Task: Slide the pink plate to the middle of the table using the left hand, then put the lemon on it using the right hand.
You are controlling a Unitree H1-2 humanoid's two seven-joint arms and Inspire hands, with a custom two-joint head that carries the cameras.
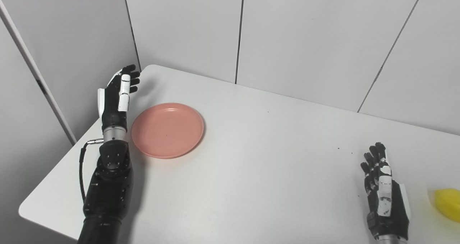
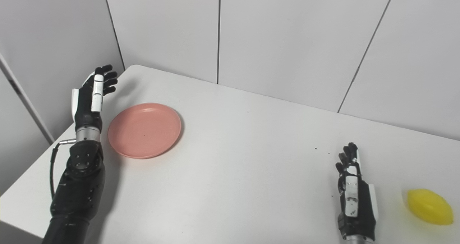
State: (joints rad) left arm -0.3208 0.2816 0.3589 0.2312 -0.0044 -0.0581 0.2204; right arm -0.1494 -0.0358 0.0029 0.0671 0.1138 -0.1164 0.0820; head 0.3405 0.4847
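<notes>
A round pink plate [image 1: 167,129] lies empty on the left part of the white table [image 1: 266,157]. My left hand [image 1: 116,95] is open, fingers up, just left of the plate's rim, and I cannot tell whether it touches it. A yellow lemon [image 2: 429,206] lies on the table near the right front edge. My right hand [image 2: 352,192] is open and empty, fingers up, a little left of the lemon and apart from it.
Grey wall panels [image 1: 287,32] stand close behind the table. The table's left corner [image 1: 27,210] and front edge are near my left arm. A black cable [image 1: 83,172] loops off the left wrist.
</notes>
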